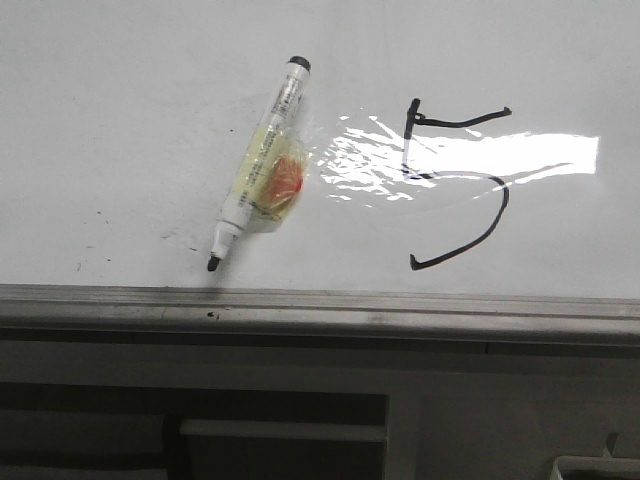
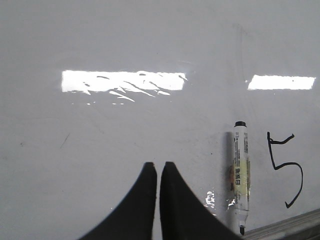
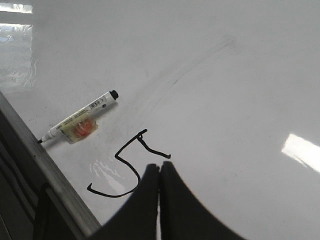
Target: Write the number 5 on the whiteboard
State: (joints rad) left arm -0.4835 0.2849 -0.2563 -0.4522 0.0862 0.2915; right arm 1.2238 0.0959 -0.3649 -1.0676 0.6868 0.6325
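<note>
A: Black ink down on the whiteboard (image 1: 120,110): number 5 (image 1: 455,185) drawn right of centre, close to the near grey edge strip (image 1: 320,305). Stem, belly, wavy top bar all legible through the glare.

B: Marker?

A: Marker (image 1: 258,165) lying flat, left of the 5, apart from it. Tip uncapped, pointing at the near edge. Yellowish tape wrap mid-barrel, probably added for grip.

B: Grippers?

A: Left gripper (image 2: 158,167) clenched, holding nothing, hovering over bare board left of the marker. Right gripper (image 3: 159,170) also clenched, empty, off to the right of the 5. Neither touching the marker.

B: Reason for that layout?

A: Looks like writing done, marker set aside so as not to smear the line. Arms clear of the ink. Task judged essentially complete.
</note>
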